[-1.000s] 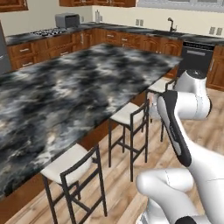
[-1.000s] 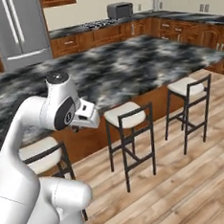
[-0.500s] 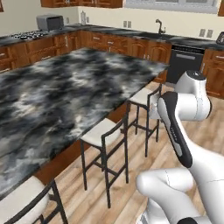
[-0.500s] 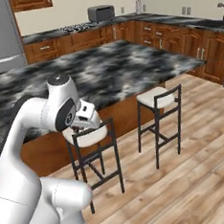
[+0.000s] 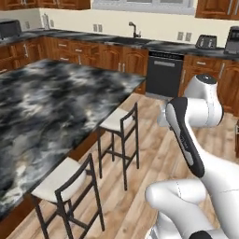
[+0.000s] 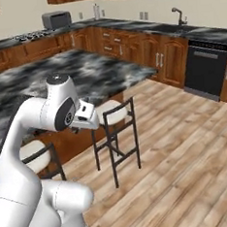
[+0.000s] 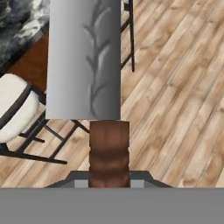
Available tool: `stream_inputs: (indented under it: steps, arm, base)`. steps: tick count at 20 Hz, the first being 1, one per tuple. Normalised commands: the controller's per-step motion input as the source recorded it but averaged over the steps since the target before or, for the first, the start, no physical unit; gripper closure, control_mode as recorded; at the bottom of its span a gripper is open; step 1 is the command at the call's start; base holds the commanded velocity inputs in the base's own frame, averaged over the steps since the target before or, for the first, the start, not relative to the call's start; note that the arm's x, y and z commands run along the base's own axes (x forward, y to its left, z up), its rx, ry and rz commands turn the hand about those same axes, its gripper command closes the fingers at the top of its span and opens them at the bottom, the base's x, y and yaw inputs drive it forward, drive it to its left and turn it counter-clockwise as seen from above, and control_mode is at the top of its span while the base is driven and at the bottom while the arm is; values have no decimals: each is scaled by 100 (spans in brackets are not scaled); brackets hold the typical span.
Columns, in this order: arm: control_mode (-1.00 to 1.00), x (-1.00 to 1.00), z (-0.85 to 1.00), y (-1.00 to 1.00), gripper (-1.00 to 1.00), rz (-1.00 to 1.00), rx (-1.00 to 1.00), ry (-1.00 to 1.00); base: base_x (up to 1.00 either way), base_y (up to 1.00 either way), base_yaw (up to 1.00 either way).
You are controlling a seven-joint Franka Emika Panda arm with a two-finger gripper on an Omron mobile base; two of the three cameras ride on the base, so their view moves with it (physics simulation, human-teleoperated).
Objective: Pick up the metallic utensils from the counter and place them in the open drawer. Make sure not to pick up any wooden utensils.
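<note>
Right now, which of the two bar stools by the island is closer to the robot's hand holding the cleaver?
The stool at the counter corner, beside the gripper. The other stool sits farther back along the island, behind the arm. The cleaver hangs over the wood floor.

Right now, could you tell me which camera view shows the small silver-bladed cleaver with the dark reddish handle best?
The hand view: the silver-bladed cleaver stands large there, blade up, its reddish handle clamped in the gripper. In both base views the arm's own body covers it, so they add nothing.

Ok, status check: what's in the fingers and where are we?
Gripper shut on cleaver, blade pointing forward. Stools and wood floor ahead beside the counter. Nothing blocking.
</note>
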Motion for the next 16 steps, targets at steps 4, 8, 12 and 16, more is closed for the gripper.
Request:
stream_inputs:
  steps: [4, 8, 12, 16]
  arm:
    - [100, 0, 0, 0, 100, 0, 0, 0]
    - [100, 0, 0, 0, 100, 0, 0, 0]
    - [100, 0, 0, 0, 100, 0, 0, 0]
    - [100, 0, 0, 0, 100, 0, 0, 0]
  base:
    - [100, -72, -28]
    - [100, -84, -24]
    - [100, -49, -24]
    - [100, -42, -20]
